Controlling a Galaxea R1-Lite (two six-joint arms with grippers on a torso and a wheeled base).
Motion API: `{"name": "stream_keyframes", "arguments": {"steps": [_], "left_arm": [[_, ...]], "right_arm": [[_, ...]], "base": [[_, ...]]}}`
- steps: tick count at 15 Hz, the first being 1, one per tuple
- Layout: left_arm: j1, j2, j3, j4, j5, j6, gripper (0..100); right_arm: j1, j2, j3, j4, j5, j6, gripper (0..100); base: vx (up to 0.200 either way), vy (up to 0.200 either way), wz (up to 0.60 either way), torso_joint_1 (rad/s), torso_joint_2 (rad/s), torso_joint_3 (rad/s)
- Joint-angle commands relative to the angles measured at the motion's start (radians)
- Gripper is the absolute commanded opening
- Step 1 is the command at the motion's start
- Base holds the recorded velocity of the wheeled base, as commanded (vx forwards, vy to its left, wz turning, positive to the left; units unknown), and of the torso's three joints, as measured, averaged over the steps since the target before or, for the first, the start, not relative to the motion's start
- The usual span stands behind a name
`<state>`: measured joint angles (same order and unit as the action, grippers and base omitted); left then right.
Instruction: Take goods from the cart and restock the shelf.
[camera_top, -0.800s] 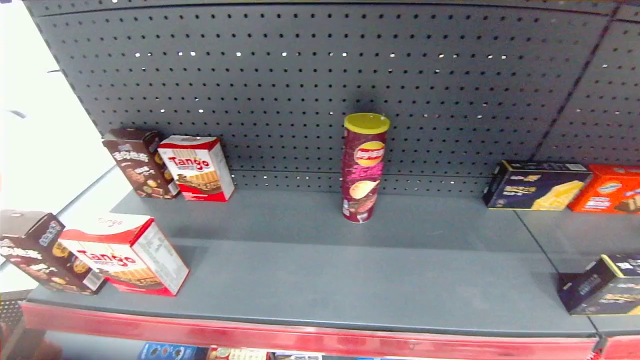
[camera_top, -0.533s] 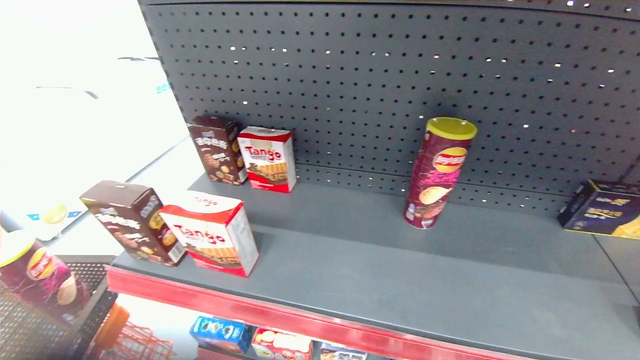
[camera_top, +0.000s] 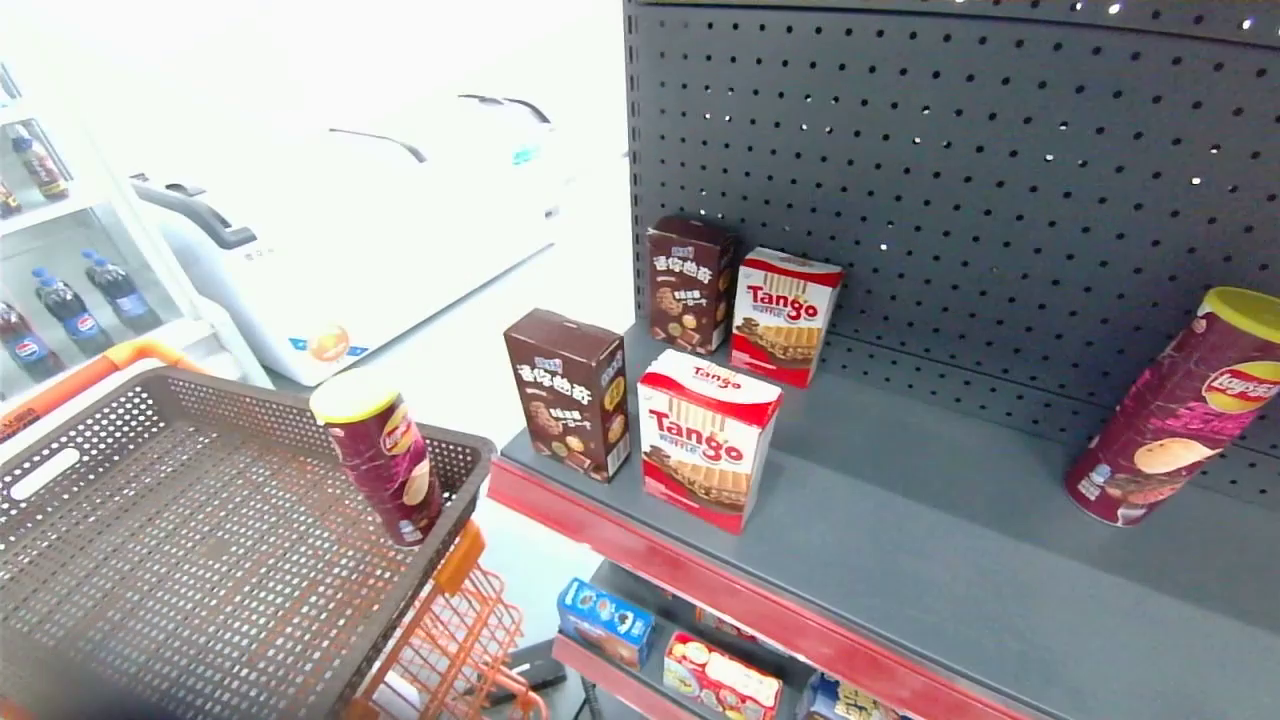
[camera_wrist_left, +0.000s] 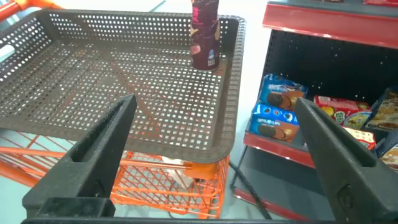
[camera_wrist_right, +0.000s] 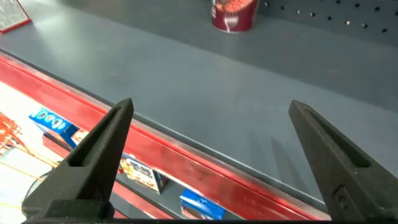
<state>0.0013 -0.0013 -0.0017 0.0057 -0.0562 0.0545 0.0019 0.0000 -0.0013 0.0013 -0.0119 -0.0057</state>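
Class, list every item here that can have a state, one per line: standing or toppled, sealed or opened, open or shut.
cart can, standing, lid on
shelf can, standing on its base, lid on
front wafer box, upright, closed
front cookie box, upright, closed
left gripper, open, empty
right gripper, open, empty

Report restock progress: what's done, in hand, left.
Done: one purple chip can stands on the shelf near the pegboard back. In hand: nothing. The left gripper is open, facing the cart basket, and the right gripper is open over the shelf's front. Left: a second chip can standing in the basket's corner.
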Motion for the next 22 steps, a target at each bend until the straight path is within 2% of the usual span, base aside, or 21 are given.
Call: {"name": "stream_keyframes", "arguments": {"steps": [1,10,11,13,15,16,17,18,20,21,22], "left_arm": [[0.000,0.001,0.000,0.000,-0.001,-0.001,100],[0.002,0.001,-0.004,0.005,0.004,-0.004,100],[0.003,0.009,-0.035,0.008,0.018,-0.002,100],[-0.001,0.254,-0.213,0.040,0.024,-0.007,100],[-0.003,0.435,-0.302,0.039,0.019,-0.013,100],[-0.095,0.558,-0.331,0.003,0.030,-0.015,100],[-0.150,0.638,-0.330,-0.041,0.079,-0.028,100],[-0.147,0.707,-0.325,-0.089,0.111,-0.045,100],[-0.122,0.817,-0.319,-0.184,0.113,-0.048,100],[-0.110,0.897,-0.320,-0.283,0.113,-0.050,100],[-0.104,0.954,-0.322,-0.339,0.111,-0.051,100]], "right_arm": [[0.001,0.000,0.001,0.000,0.000,0.000,100],[0.001,0.000,0.001,0.000,0.000,0.000,100],[0.001,0.000,0.001,0.000,0.000,0.000,100],[0.001,0.000,0.001,0.000,0.000,0.000,100],[0.001,0.000,0.000,0.000,0.000,0.000,100],[0.001,0.000,0.000,0.000,0.000,0.000,100],[0.001,0.000,0.000,0.000,0.000,0.000,100],[0.001,0.000,0.000,0.000,0.000,0.000,100],[0.001,0.000,0.000,0.000,0.000,0.000,100],[0.001,0.000,0.001,0.000,0.000,0.000,100],[0.001,0.000,0.000,0.000,0.000,0.000,100]], "base": [[0.000,0.000,0.00,0.000,0.00,0.000],[0.000,0.000,0.00,0.000,0.00,0.000],[0.000,0.000,0.00,0.000,0.00,0.000],[0.000,0.000,0.00,0.000,0.00,0.000],[0.000,0.000,0.00,0.000,0.00,0.000],[0.000,0.000,0.00,0.000,0.00,0.000],[0.000,0.000,0.00,0.000,0.00,0.000],[0.000,0.000,0.00,0.000,0.00,0.000],[0.000,0.000,0.00,0.000,0.00,0.000],[0.000,0.000,0.00,0.000,0.00,0.000],[0.000,0.000,0.00,0.000,0.00,0.000]]}}
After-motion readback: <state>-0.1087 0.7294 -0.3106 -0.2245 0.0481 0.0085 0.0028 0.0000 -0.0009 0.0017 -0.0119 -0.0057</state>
